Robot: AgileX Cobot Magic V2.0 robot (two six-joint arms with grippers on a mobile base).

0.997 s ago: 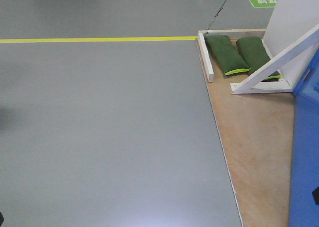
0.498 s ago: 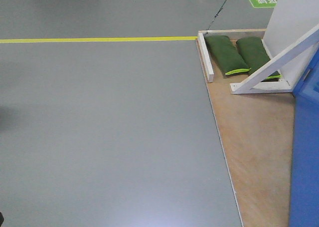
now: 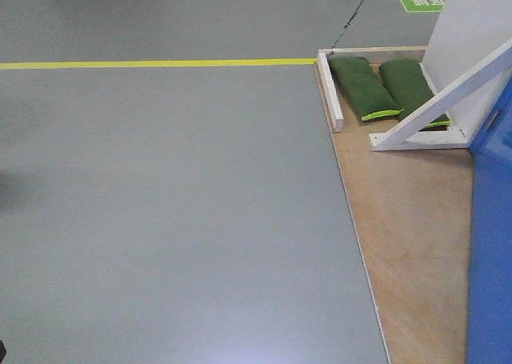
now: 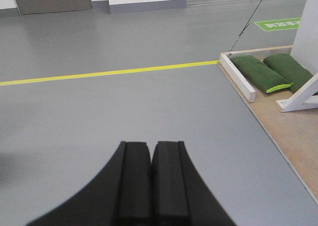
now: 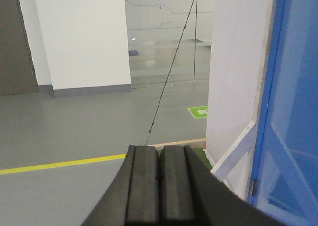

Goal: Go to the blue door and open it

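The blue door [image 5: 293, 102] stands at the right edge of the right wrist view, glossy and bright blue, with a small metal hinge on its left frame. Its handle and lock are out of view. A strip of the door [image 3: 490, 244] also shows at the right edge of the front view. My left gripper [image 4: 151, 145] is shut and empty, held over the grey floor. My right gripper [image 5: 159, 149] is shut and empty, pointing left of the door.
A white wall panel [image 5: 233, 77] with a diagonal white brace [image 3: 448, 96] stands left of the door on a wooden base board [image 3: 408, 220]. Two green sandbags [image 3: 364, 88] lie on the board. A yellow floor line [image 3: 160, 62] crosses the grey floor.
A small dark object at the right edge of the front view two seconds ago is gone. Otherwise the scene holds still.
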